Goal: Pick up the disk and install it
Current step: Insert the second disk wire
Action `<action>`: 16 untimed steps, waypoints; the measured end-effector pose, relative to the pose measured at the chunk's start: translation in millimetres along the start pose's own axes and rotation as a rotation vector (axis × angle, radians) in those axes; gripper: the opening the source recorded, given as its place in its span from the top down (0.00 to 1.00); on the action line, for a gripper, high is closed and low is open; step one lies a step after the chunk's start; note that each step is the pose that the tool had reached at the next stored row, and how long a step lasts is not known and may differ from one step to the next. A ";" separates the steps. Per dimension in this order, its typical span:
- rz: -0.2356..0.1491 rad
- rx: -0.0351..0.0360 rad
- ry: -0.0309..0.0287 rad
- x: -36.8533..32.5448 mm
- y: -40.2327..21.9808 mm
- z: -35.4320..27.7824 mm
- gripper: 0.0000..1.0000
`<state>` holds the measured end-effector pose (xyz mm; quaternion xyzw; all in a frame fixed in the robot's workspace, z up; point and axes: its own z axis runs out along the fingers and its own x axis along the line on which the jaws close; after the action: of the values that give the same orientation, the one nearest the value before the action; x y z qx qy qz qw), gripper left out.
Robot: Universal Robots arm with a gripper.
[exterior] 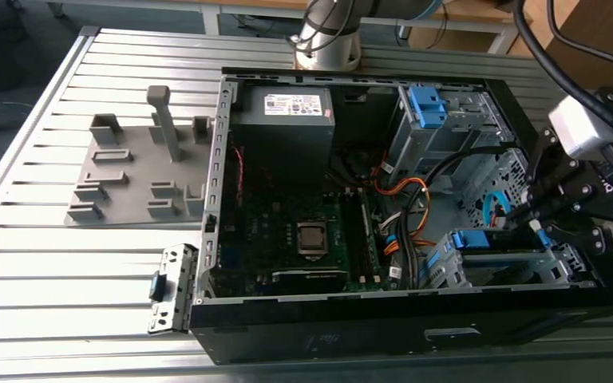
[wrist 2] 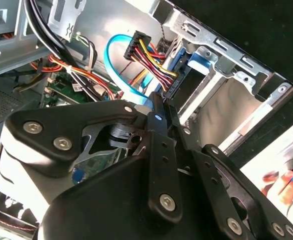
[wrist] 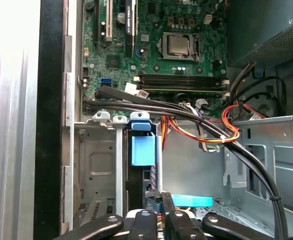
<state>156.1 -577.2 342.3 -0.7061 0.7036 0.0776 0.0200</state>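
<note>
The disk, blue rail frame showing, sits on edge in the metal drive cage at the computer case's front corner, at about 4 o'clock in the exterior view. The gripper stands directly at the disk's cabled end, its fingertips drawn narrow, nearly together; whether they grip anything cannot be told. Power cables run to the disk. The motherboard lies beyond the cage.

Black cables cross the case above the drive cage. Coloured wires crowd the cage's mouth.
</note>
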 end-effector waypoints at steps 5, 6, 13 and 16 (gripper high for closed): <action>-0.011 -0.0016 0.0010 2.2 0.0 1.0 0.84; -0.019 -0.0027 0.0017 2.3 0.0 1.2 0.84; -0.030 -0.0042 0.0024 2.6 -0.4 2.9 0.84; -0.030 -0.0042 0.0024 2.7 -0.7 3.7 0.84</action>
<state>156.5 -579.4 338.2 -0.7166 0.6928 0.0779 0.0188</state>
